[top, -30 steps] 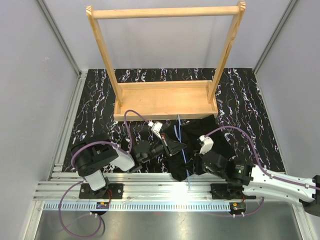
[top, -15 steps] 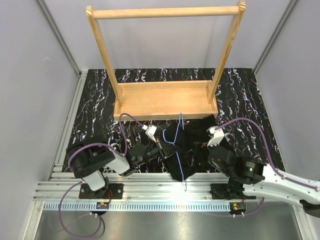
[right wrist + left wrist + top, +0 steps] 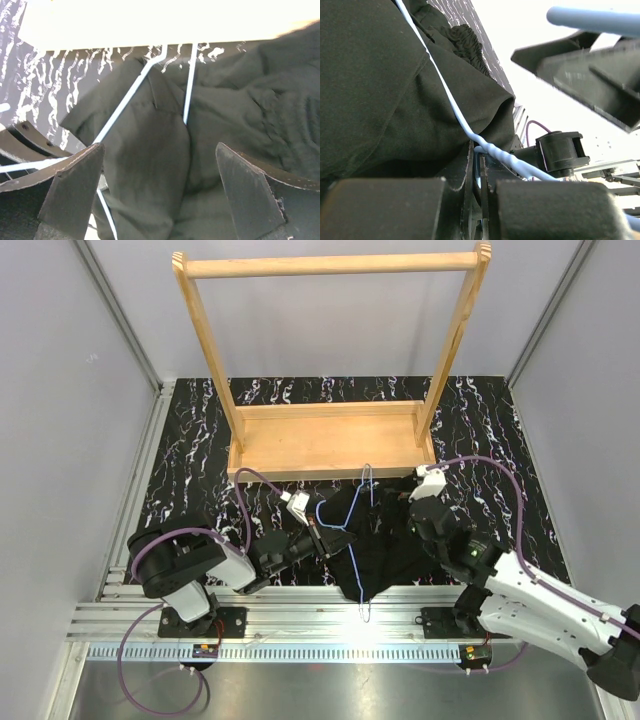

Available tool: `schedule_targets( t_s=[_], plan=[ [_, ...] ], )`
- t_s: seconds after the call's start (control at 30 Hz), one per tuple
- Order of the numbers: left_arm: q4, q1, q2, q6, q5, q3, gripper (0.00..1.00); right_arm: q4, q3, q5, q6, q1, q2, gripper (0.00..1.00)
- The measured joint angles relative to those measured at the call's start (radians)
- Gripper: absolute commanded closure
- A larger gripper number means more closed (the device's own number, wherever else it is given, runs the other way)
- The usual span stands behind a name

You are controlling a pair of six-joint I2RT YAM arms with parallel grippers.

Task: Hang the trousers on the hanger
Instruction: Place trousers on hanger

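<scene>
The light-blue wire hanger (image 3: 340,512) lies tilted over the black trousers (image 3: 395,545), which are crumpled on the mat in front of the wooden rack. My left gripper (image 3: 322,538) is shut on the hanger (image 3: 451,107) right at its twisted neck; the left gripper (image 3: 479,156) shows the wire pinched between the pads. My right gripper (image 3: 414,508) hovers over the far right part of the trousers. In the right wrist view the right gripper (image 3: 159,150) stands wide open above the trousers (image 3: 150,160) with nothing between its fingers, and hanger wires (image 3: 120,107) cross the fabric.
The wooden rack (image 3: 330,440) stands on the dark marbled mat (image 3: 190,450) just beyond the trousers, its top bar high above. Grey walls close in left and right. An aluminium rail (image 3: 300,600) runs along the near edge by the arm bases.
My right gripper has opened wide and moved away from the near edge toward the rack. The left gripper has drawn the hanger slightly left, swinging it over the trousers.
</scene>
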Motion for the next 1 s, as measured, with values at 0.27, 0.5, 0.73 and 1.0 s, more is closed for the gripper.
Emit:
schedule_targets(
  t_s=[0.27,0.5,0.73,1.0],
  plan=[
    [-0.002,0.000,0.000,0.000,-0.004,0.000,1.00,0.145,-0.019,-0.163,-0.019,-0.030,0.129,0.00],
    [-0.002,0.000,0.000,0.000,-0.007,0.000,1.00,0.188,-0.083,-0.217,-0.006,-0.031,0.122,0.00],
    [-0.012,0.000,0.000,0.001,-0.007,0.000,1.00,0.247,-0.140,-0.232,0.018,-0.035,0.158,0.01],
    [-0.013,0.000,-0.009,0.001,-0.007,0.000,1.00,0.341,-0.139,-0.245,0.010,-0.035,0.264,0.55]
  ],
)
